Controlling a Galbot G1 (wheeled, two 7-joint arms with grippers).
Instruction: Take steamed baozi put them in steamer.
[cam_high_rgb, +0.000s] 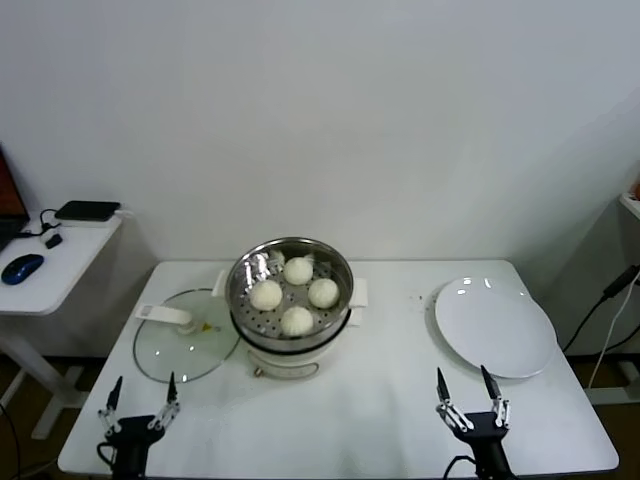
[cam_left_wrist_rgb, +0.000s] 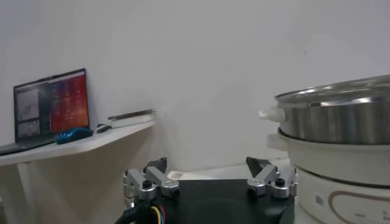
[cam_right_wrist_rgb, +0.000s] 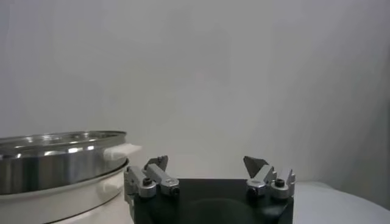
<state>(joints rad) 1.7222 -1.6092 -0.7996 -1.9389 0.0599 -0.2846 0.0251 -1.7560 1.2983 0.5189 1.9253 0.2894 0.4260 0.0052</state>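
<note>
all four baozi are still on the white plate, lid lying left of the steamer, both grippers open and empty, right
Not quite. The four baozi sit in the steamer, as the head view shows; the white plate holds nothing. The lid, left gripper and right gripper are as you say.

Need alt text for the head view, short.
Four white buns sit inside a steel steamer at the middle of a white table. A glass lid lies flat to its left and an empty white plate to its right. Both grippers, left and right, hang open and empty at the near edge.
</note>
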